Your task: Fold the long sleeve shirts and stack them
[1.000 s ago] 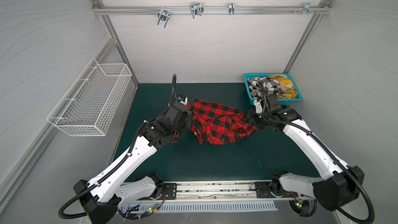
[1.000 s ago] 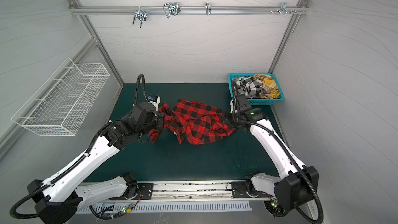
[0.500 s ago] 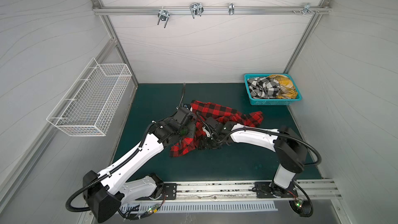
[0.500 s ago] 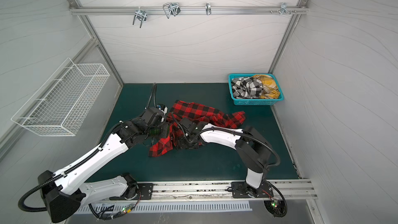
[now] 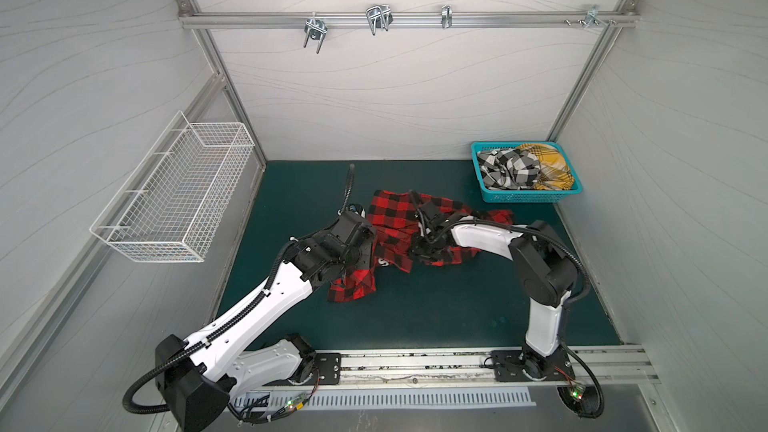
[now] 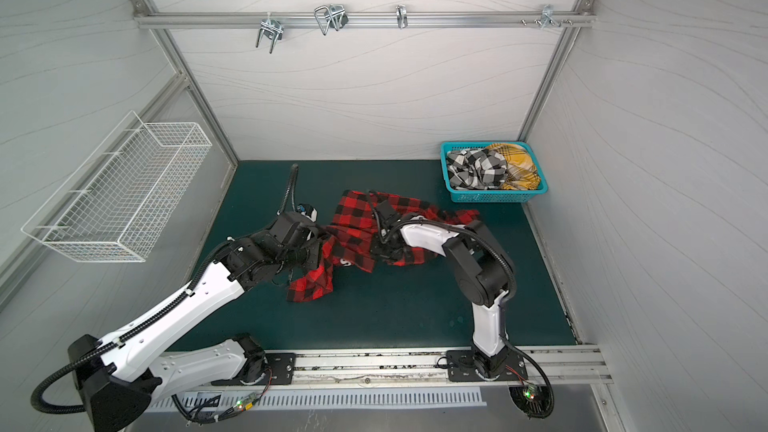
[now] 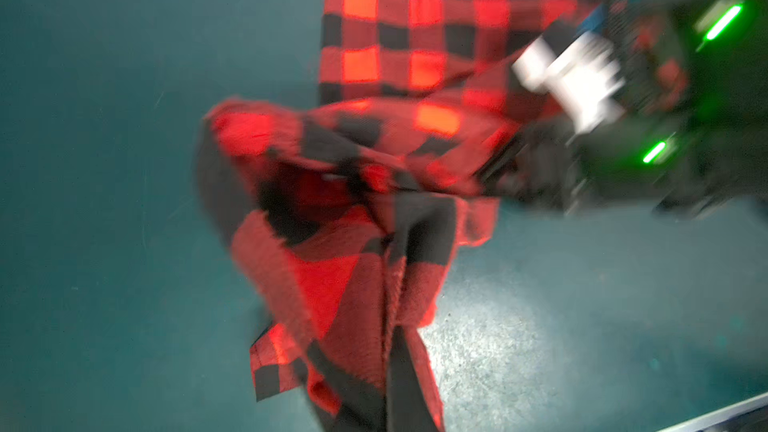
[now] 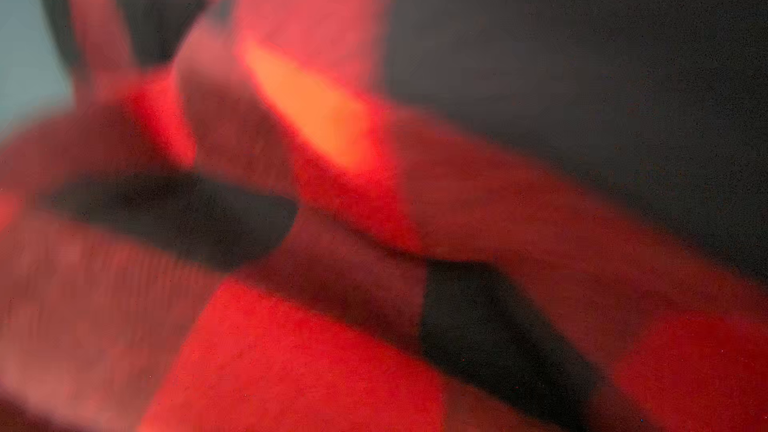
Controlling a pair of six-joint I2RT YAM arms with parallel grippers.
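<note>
Left wrist view: left jaws clench the red shirt (image 7: 415, 35); right jaws, buried in it, unreadable.

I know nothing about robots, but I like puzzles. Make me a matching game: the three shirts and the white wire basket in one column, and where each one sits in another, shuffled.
Things
1. red-and-black shirt
2. black-and-white shirt
3. yellow shirt
4. white wire basket

Places
A. in the turquoise basket, right half in both top views
B. mounted on the left wall
C. crumpled on the green mat
D. in the turquoise basket, left half in both top views

Pairs: 1-C, 2-D, 3-A, 4-B
</note>
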